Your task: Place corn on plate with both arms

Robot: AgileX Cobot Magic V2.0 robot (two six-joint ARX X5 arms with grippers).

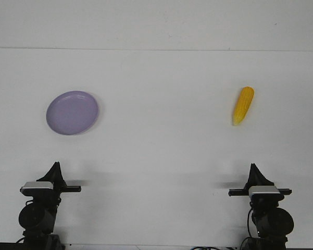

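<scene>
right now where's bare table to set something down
Bare table lies between the plate and the corn, and behind both. Nothing crowds; the left pincer and right pincer sit at the near edge.

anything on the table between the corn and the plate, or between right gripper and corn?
Nothing visible. Bare white table separates the corn from the plate, and also lies between the right gripper and the corn.

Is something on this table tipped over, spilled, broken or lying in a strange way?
Nothing stands out. The round lavender plastic plate sits flat and empty on the left; the yellow tapered corn cob lies whole on the right, far from it.
</scene>
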